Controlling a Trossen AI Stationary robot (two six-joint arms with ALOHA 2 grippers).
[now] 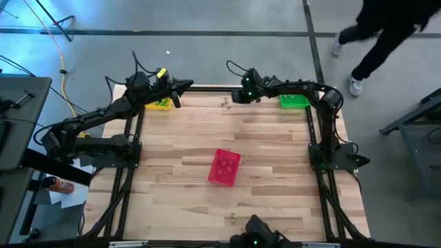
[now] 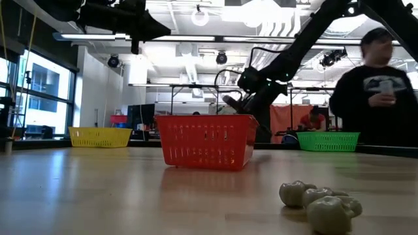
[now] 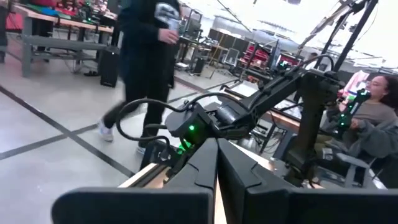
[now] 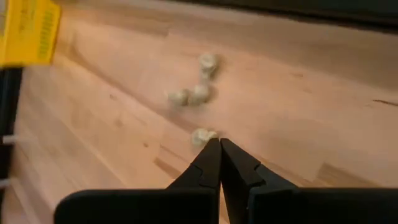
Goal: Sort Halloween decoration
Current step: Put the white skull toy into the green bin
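Trinkets [image 4: 198, 93] lie loose on the table's [image 1: 262, 138] far edge beside our right gripper [image 4: 219, 144], clenched apparently empty against one piece, which may skid away; left gripper [image 3: 216, 149] hangs clenched above the yellow basket [image 1: 161, 103].

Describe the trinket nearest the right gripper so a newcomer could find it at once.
On the wooden table, look along the far edge between the yellow basket and the green basket. Four pale trinkets lie there by the shut right gripper. This trinket lies alone at its fingertips; the other three cluster farther off.
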